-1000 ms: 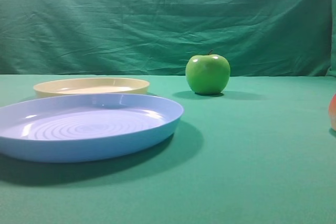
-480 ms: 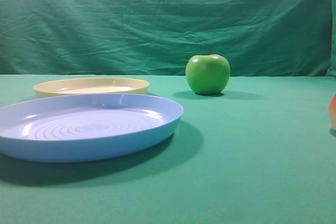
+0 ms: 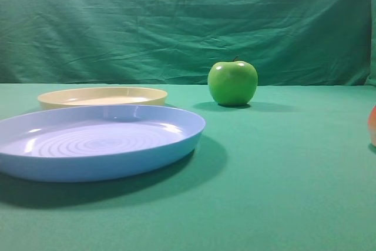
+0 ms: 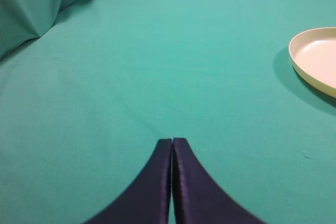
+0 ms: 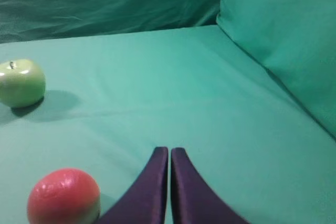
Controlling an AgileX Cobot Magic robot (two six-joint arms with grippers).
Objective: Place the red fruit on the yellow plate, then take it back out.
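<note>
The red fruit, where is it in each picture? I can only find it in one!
Exterior high: only a sliver of the red fruit shows at the right edge, on the cloth.
Left wrist: not in it.
Right wrist: the whole fruit sits at the bottom left, beside the closed right gripper.
Shared landmark: the green apple, behind the fruit in the exterior view and at far left in the right wrist view.

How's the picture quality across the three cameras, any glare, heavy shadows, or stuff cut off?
Exterior high view: sharp; glare spots on the green apple, a dark shadow under the blue plate, and the red fruit cropped by the right edge. Left wrist view: even light, the yellow plate cut off at right. Right wrist view: slightly soft, with speckled highlights on the fruit.
</note>
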